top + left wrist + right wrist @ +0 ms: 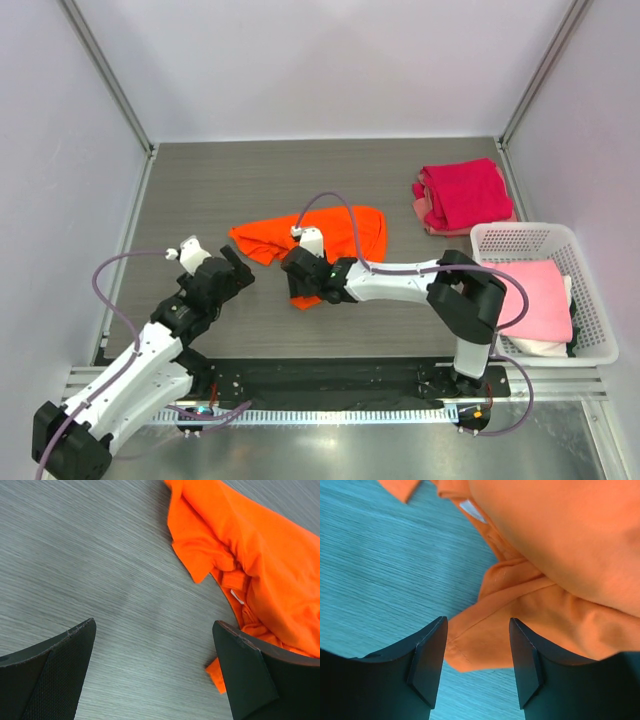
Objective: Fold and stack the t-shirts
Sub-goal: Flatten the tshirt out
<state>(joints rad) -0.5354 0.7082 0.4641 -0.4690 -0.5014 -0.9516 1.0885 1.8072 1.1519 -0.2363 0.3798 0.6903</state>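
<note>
A bright orange t-shirt [330, 232] lies crumpled on the middle of the table. My right gripper [297, 277] is open, low at the shirt's near left corner. In the right wrist view its jaws [477, 630] stand astride a hemmed corner of the orange shirt [560, 555] without closing on it. My left gripper [238, 266] is open and empty just left of the shirt. In the left wrist view it [155, 625] hovers over bare table, with the orange shirt [270, 555] to its right. A folded magenta-red shirt [465, 192] lies on a pale pink one [424, 212] at the back right.
A white lattice basket [520, 238] stands at the right edge and holds pale pink shirts [540, 298]. White walls with metal posts close the table at the back and sides. The right arm [400, 282] stretches across the near middle.
</note>
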